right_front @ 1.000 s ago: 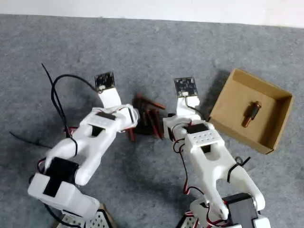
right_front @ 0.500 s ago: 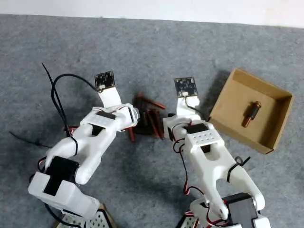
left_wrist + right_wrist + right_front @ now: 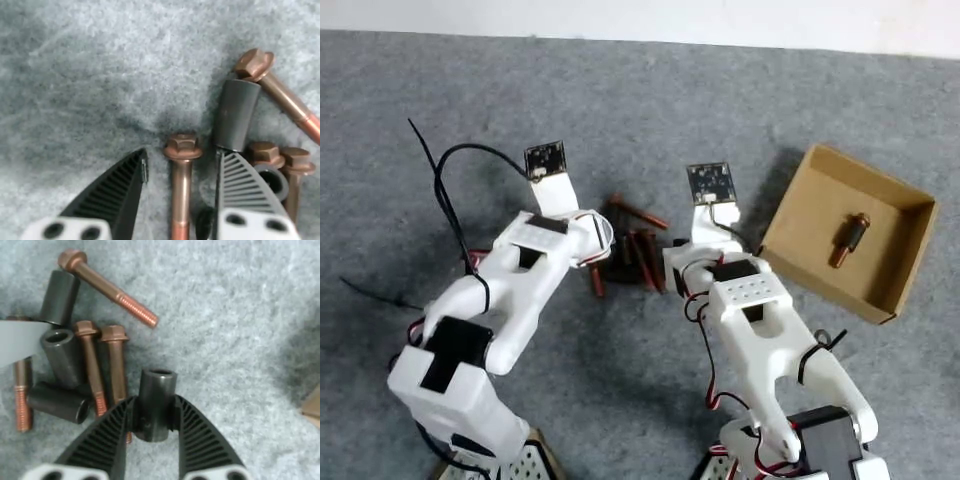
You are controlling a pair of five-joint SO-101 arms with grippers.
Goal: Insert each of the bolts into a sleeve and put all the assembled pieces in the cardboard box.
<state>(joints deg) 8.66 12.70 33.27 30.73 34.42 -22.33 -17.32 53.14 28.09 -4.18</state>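
The left claw stands wide open, its fingers either side of a copper-coloured hex-head bolt. The bolt lies flat on the grey felt-like tabletop, in the heap of bolts and sleeves well apart from the brown cardboard box. At the heap's edge nearer the box, the right claw is clamped on a dark cylindrical metal sleeve, gripping it near one end. One assembled piece lies inside the box. My worry is the left claw closing: one finger sits right against another dark sleeve, so it may drag that along or knock the bolt askew. The held sleeve could also tip when a bolt pushes in.
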